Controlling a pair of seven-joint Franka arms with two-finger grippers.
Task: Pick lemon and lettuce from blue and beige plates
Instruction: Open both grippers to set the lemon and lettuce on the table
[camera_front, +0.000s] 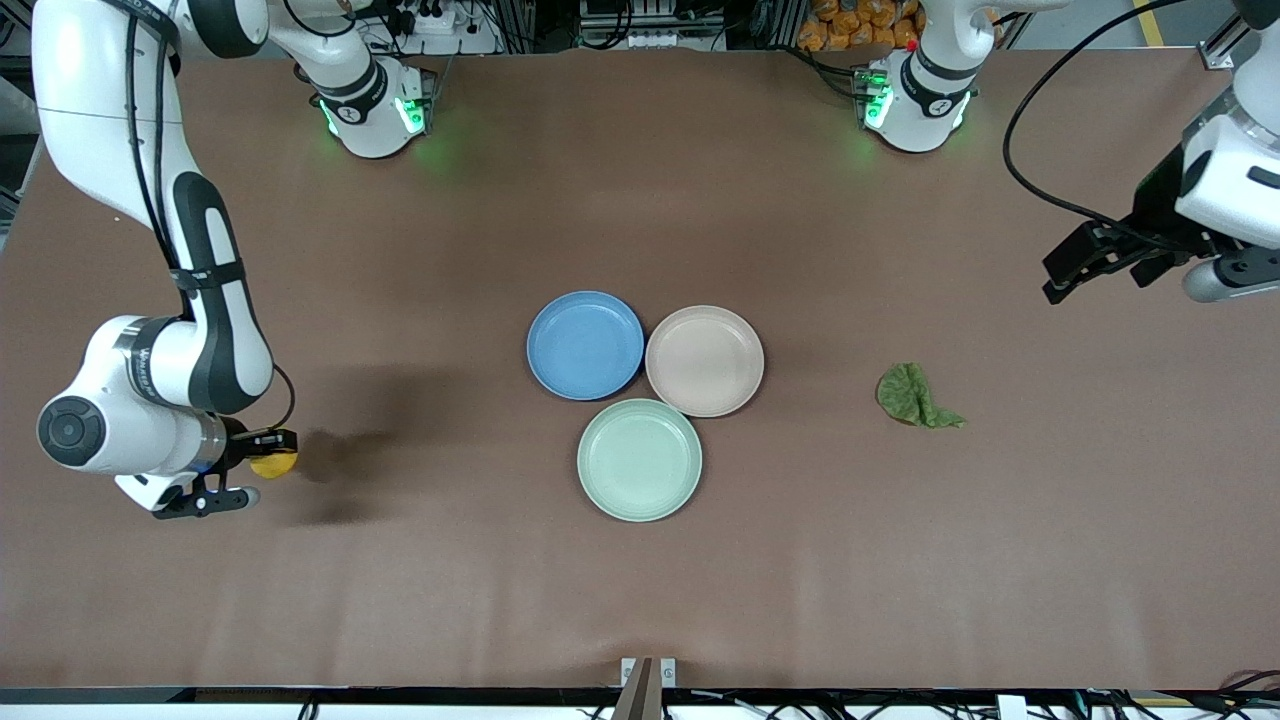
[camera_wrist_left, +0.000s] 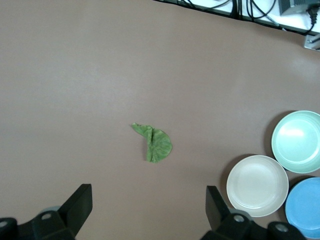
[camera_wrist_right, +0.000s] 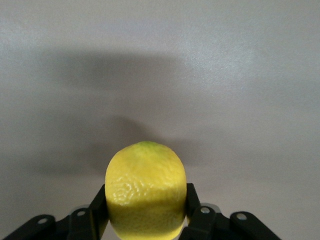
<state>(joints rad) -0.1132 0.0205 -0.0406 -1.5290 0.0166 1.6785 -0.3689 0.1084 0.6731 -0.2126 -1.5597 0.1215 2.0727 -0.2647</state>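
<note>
My right gripper is opening around the yellow lemon, held just above bare table toward the right arm's end; the lemon fills the space between the fingers in the right wrist view. The dark green lettuce leaf lies flat on the table between the beige plate and the left arm's end. My left gripper is open and empty, raised over the table near that end. In the left wrist view the lettuce lies apart from the fingers. The blue plate and the beige plate hold nothing.
A pale mint-green plate sits touching the blue and beige plates, nearer to the front camera. All three plates show in the left wrist view: mint, beige, blue. A small bracket stands at the table's near edge.
</note>
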